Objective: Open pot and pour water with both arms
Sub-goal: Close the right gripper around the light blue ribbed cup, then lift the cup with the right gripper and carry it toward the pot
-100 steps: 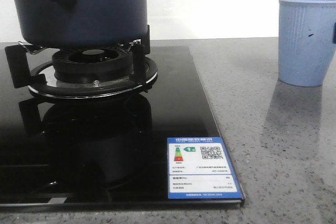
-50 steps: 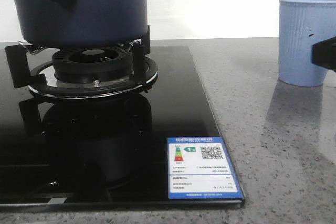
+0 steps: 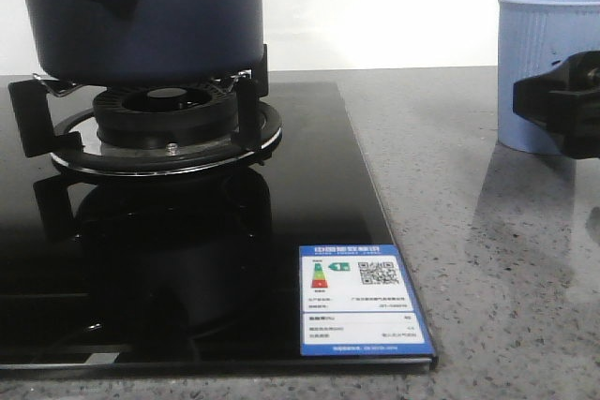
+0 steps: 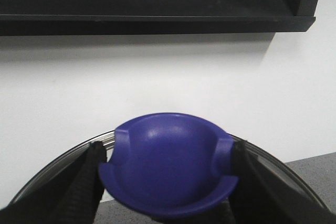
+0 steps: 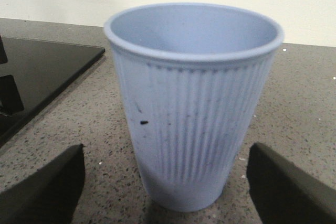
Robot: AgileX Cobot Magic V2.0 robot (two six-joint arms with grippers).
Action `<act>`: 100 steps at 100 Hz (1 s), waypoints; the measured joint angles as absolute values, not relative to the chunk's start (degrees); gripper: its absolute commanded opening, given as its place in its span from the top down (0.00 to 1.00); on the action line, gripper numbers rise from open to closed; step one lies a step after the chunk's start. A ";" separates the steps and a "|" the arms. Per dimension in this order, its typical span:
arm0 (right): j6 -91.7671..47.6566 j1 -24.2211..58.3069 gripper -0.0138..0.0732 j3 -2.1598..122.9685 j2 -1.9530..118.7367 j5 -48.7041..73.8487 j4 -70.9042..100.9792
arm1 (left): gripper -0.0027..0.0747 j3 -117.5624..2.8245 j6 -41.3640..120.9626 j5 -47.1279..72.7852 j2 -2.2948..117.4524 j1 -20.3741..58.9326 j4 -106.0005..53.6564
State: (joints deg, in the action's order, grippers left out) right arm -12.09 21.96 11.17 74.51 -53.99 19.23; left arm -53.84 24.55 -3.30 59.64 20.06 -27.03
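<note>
On the counter by the cup (image 5: 193,103), my right claw (image 5: 167,192) gapes wide, empty; my left claw (image 4: 168,182) pinches the lid knob (image 4: 169,163).

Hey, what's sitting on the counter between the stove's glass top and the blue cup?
Nothing: in the front view, only bare speckled counter lies between the glass top and the cup.

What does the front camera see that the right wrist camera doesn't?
Only the front view shows the dark blue pot on the burner and the sticker on the stove. Only the right wrist view looks down into the cup's empty inside. Both show the pale blue cup, the right claw open before it, and the speckled counter.
</note>
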 measured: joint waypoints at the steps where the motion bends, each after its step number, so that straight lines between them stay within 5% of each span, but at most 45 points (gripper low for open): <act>1: -12.11 21.96 0.18 11.17 74.90 -54.22 19.25 | 0.53 -53.84 24.55 -3.30 59.64 20.06 -27.03; 100: -11.30 21.96 0.19 19.47 86.41 -60.19 22.95 | 0.54 -53.84 24.55 -3.18 59.64 20.06 -27.03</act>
